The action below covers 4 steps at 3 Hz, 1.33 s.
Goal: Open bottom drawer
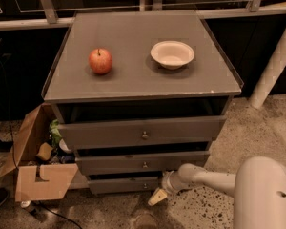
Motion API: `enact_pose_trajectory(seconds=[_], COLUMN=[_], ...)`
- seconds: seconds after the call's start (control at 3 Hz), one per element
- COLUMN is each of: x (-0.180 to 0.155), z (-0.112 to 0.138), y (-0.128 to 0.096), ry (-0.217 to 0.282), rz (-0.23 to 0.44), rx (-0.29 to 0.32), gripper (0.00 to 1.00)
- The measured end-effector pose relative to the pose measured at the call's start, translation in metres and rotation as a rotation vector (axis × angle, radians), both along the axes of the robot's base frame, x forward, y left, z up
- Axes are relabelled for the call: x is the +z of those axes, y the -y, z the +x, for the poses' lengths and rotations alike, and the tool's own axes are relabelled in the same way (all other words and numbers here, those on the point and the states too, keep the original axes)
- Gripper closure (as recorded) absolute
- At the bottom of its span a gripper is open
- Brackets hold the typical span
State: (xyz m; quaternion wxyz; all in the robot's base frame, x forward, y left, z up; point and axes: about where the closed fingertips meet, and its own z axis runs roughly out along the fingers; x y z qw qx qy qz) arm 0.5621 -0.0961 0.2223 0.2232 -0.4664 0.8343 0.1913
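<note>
The grey cabinet (138, 87) has three drawer fronts. The bottom drawer (119, 185) is the narrowest, lowest front, with a small brass knob (145, 185) at its centre; it stands out a little from the cabinet. My gripper (157, 197) is at the end of the white arm (205, 178), low near the floor, just right of and below the knob, at the drawer's right end. Its pale tip points down and left.
A red apple (100, 61) and a white bowl (172, 54) sit on the cabinet top. An open cardboard box (38, 168) with clutter stands left of the cabinet. A white pole (274, 63) leans at the right. The floor is speckled stone.
</note>
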Motion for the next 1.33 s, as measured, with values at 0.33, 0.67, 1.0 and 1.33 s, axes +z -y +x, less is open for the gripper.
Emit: enact_pose_trajectory(seconds=[0.33, 0.67, 1.0, 1.33], x=[0.000, -0.016, -0.033, -0.036], z=[0.000, 0.001, -0.003, -0.018], y=[0.000, 0.002, 0.001, 0.000], ry=[0.000, -0.012, -0.042, -0.072], rz=[0.000, -0.021, -0.031, -0.026], rx=[0.000, 0.012, 0.029, 0.051], gripper=[0.00, 0.00, 0.00, 0.00])
